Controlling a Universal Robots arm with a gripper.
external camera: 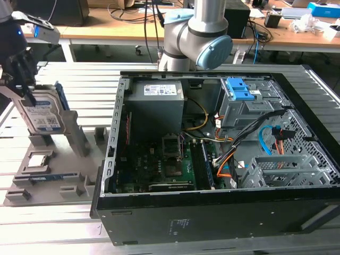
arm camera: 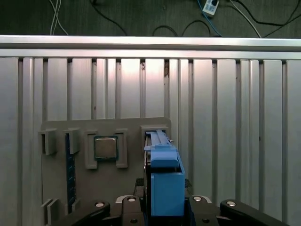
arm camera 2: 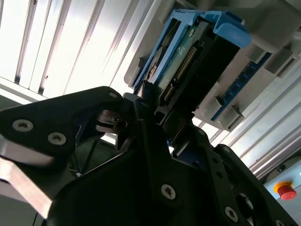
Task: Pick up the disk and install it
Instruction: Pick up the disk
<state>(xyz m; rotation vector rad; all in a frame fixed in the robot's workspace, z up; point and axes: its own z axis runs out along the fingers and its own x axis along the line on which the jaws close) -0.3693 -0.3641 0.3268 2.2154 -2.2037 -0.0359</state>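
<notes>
disk (external camera: 42, 112) above ribbed metal table (external camera: 87, 85), desks (external camera: 297, 37) behind

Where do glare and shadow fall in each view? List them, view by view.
Exterior view: the table slats at the left glare white, but the inside of the computer case is dim. Second wrist view: the table slats glare white, and the gripper holding the disk is a dark shape. First wrist view: the slats are brightest at the middle and dimmer toward both sides.

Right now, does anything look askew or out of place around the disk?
Nothing stands out. The disk stands on edge in the grey stand, with the gripper at its top. The chip lies flat in its recess.
</notes>
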